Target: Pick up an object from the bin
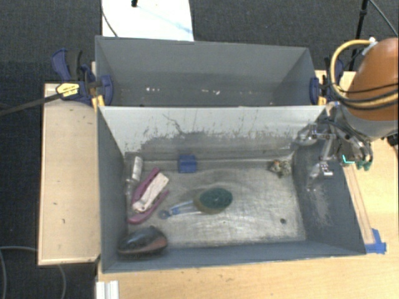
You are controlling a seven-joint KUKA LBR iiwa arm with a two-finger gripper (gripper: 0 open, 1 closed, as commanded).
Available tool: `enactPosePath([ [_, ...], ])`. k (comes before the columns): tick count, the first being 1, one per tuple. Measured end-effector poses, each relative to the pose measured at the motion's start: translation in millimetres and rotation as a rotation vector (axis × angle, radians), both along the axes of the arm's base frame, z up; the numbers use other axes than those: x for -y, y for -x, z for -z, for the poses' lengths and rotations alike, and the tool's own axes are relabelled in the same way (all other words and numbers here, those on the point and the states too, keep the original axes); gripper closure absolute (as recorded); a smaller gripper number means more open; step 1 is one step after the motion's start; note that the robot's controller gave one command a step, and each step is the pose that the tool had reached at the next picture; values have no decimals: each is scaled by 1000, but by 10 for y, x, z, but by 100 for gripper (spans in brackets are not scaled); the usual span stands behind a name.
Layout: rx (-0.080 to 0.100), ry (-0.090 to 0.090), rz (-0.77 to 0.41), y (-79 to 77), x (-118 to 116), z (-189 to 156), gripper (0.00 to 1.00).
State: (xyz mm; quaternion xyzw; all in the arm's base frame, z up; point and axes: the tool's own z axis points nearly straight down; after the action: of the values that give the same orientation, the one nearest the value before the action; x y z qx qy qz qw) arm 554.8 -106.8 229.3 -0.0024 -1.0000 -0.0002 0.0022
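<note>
My gripper (323, 159) hangs over the bin's right sloping wall, above floor level, with nothing seen in it. The nearest loose thing is a small brass-coloured metal piece (277, 166) on the floor by the back right, to the gripper's left. Further left, near the middle, lies a round dark green disc on a blue handle (212, 200). A small blue block (187, 163) sits by the back wall.
Along the left wall lie a pink and maroon tool (148, 193) and a small clear bottle (134, 168). A dark oval thing (143, 242) rests in the front left corner. The arm with its orange cover stands over the right rim.
</note>
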Motion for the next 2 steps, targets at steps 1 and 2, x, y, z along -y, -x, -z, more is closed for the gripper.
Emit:
enactPosePath([
  [1, 2, -3, -165, -208, -541, 800, 0],
  [2, 2, -5, -255, -15, -1247, 1162, 0],
])
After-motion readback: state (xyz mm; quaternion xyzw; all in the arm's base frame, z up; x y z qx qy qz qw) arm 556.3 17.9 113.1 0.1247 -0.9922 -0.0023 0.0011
